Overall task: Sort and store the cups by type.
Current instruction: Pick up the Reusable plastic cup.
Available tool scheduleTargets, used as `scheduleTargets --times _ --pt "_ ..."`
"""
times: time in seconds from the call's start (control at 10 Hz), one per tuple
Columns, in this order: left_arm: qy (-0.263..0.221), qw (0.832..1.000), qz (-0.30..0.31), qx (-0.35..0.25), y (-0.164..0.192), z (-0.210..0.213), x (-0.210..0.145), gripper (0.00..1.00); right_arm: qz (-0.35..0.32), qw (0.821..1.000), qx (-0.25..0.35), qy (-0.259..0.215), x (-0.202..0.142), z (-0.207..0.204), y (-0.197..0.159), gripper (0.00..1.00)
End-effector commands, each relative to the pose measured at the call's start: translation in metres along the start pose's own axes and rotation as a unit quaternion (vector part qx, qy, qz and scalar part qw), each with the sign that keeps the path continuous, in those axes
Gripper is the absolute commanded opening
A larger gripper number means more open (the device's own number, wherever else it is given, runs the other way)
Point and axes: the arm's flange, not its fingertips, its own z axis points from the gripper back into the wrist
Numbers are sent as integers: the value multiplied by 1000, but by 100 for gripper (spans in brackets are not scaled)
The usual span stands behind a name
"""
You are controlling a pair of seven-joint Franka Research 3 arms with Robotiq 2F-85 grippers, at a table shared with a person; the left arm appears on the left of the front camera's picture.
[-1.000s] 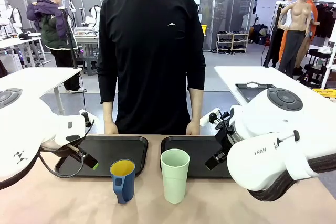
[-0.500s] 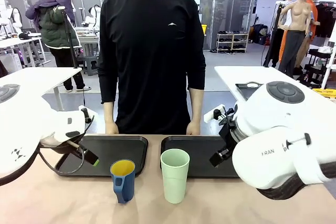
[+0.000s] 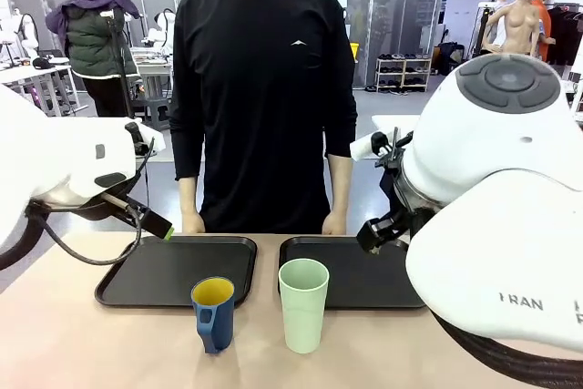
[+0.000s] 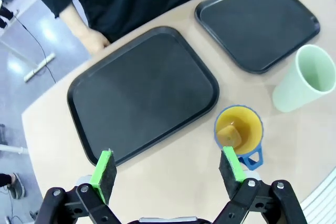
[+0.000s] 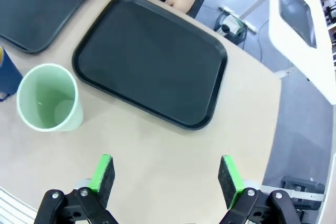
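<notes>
Two cups stand upright side by side on the tan table, in front of two black trays. The dark blue mug (image 3: 213, 314) with a handle and yellow inside is on the left, the taller pale mint-green tumbler (image 3: 303, 303) on the right. My left gripper (image 3: 153, 223) hangs open above the left tray's far edge. From the left wrist view the left gripper (image 4: 168, 166) is high above the table, the mug (image 4: 239, 132) beside its right finger, the tumbler (image 4: 307, 77) farther right. My right gripper (image 5: 165, 174) is open high above bare table, with the tumbler (image 5: 48, 98) at its left.
The left tray (image 3: 173, 269) and the right tray (image 3: 351, 271) lie flat behind the cups. A person in a black top stands at the far edge, one hand (image 3: 191, 221) behind each tray. The right arm's big white body (image 3: 496, 225) covers the table's right side.
Both arms have risen from low over the trays to well above the table. The cups and the person have not moved.
</notes>
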Motion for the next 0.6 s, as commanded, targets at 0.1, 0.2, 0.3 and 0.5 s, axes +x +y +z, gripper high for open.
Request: scheduleTargets --times 0.1,0.2,0.3,0.5 --pt "13 999 -22 21 -12 1 -23 100 6 999 -35 -14 -6 5 7 100" --pt "24 999 -22 26 -13 3 -24 100 27 998 -43 -28 -9 6 6 100" --pt "20 999 -16 25 -9 2 -27 100 39 998 -43 -37 -12 5 2 100" --pt "20 999 -6 36 15 -8 -35 100 44 997 -48 -43 -19 -5 -19 100"
